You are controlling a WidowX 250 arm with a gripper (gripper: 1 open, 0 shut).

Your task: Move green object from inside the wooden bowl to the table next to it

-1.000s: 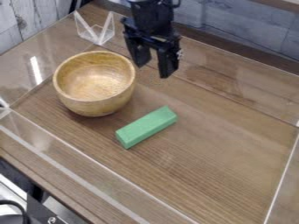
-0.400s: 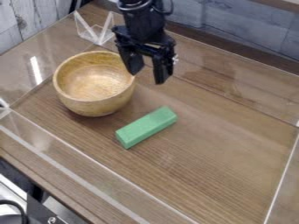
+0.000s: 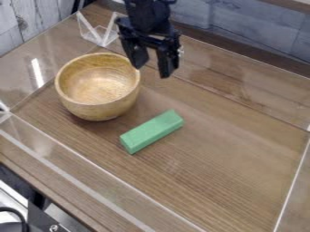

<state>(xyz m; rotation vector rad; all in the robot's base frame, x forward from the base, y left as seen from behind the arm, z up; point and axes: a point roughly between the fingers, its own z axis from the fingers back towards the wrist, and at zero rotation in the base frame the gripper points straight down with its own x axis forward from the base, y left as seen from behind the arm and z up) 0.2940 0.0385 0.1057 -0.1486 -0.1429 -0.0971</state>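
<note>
End effector [image 3: 151, 65] shifted left, wide open, holding nothing

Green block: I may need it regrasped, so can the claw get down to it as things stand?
Probably yes. The green block lies flat on the table, apart from the wooden bowl, nothing over it; the claw hangs open above.

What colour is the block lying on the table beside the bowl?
Bright green, plain and matte. The green block shows clearly in the camera view.
</note>
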